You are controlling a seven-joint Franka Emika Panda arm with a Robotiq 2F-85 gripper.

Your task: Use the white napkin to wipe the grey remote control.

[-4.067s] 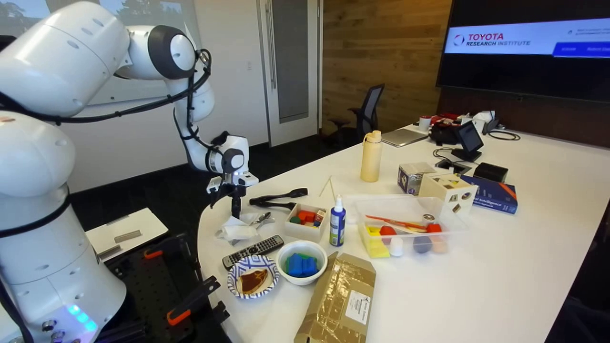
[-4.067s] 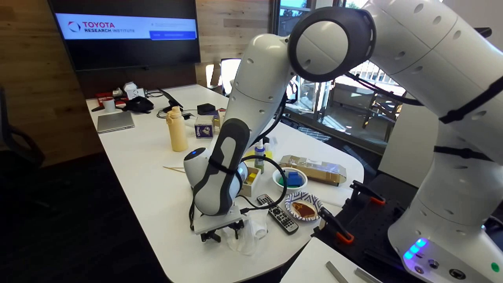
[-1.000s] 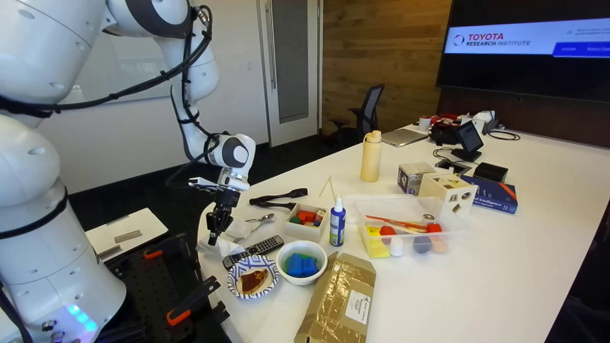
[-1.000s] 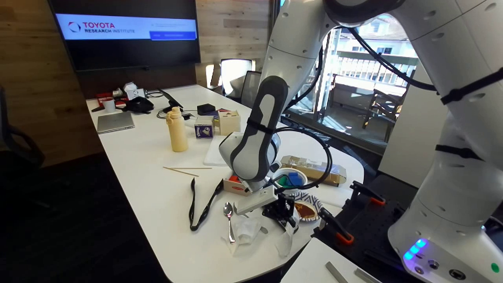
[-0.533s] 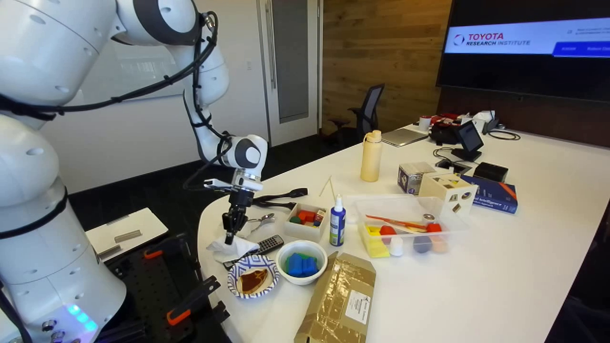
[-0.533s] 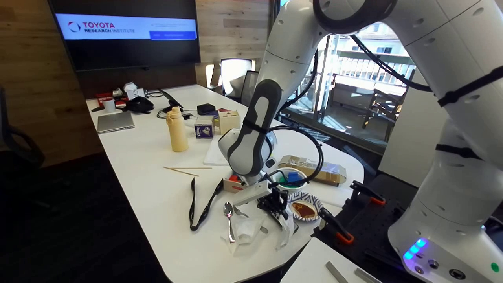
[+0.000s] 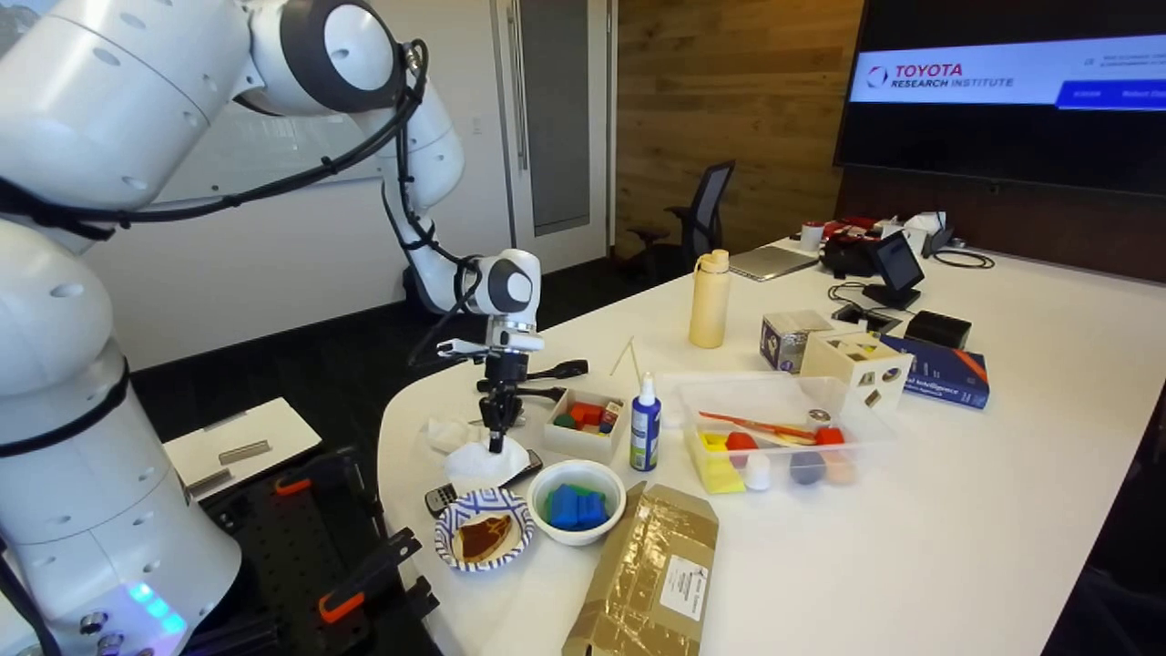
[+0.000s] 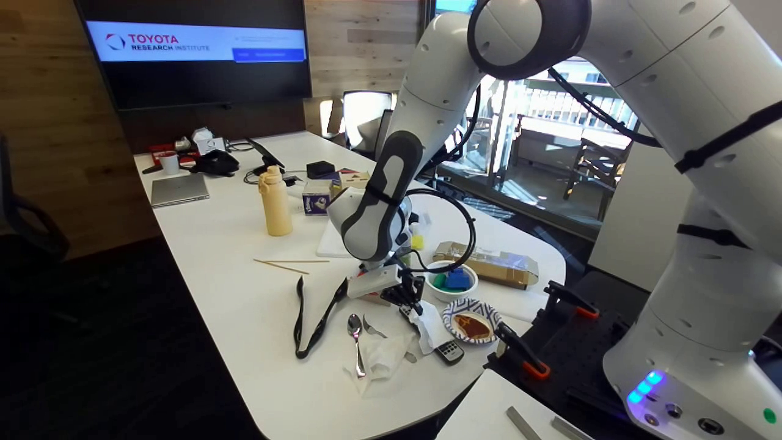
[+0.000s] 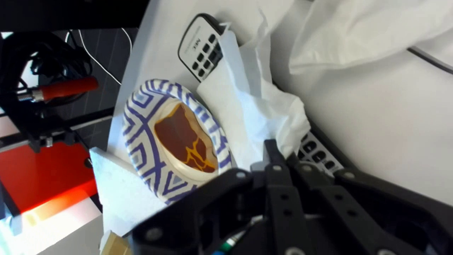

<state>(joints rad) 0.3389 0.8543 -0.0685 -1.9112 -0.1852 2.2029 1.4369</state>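
The white napkin (image 9: pixel 247 117) is pinched by one end in my gripper (image 9: pixel 281 152). Its loose part drapes across the middle of the grey remote control (image 9: pixel 200 49) in the wrist view. The remote's two ends stick out from under it; the stretch between is hidden. In both exterior views the gripper (image 7: pixel 495 446) (image 8: pixel 418 310) points down over the remote (image 7: pixel 441 498) (image 8: pixel 451 352), with the napkin (image 7: pixel 483 466) (image 8: pixel 432 330) hanging from its tips onto the buttons. The fingers are together on the cloth.
A patterned paper plate (image 8: pixel 473 321) lies close along the remote, and a white bowl (image 7: pixel 577 503) of blue blocks stands beside it. Another crumpled white piece (image 8: pixel 386 355) lies with a spoon (image 8: pixel 356 345) and fork. Black tongs (image 8: pixel 317 330) and a small block box (image 7: pixel 583 426) are near.
Over the last second my gripper has drawn the napkin along the remote, from the plate end toward the block box. About four seconds ago it hung above the crumpled white pieces.
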